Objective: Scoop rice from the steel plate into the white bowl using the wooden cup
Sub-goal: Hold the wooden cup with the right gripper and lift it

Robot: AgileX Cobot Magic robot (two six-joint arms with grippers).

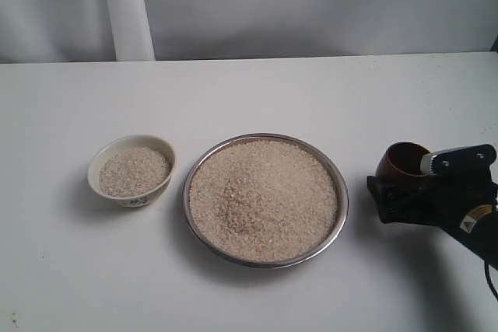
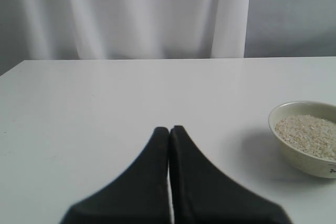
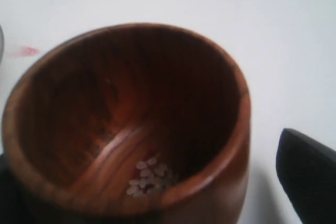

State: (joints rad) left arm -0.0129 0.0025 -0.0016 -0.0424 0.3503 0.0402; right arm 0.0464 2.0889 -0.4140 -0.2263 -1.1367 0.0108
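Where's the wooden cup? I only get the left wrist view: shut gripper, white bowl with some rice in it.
Observer: In the exterior view the wooden cup sits on the table, on the far side of the steel plate from the white bowl.
Operator: Is the right gripper on it?
Observer: The right gripper has its jaws open on either side of the cup. The right wrist view shows a gap between one finger and the wood.
Operator: Anything in the cup?
Observer: Only a few grains of rice at the bottom.
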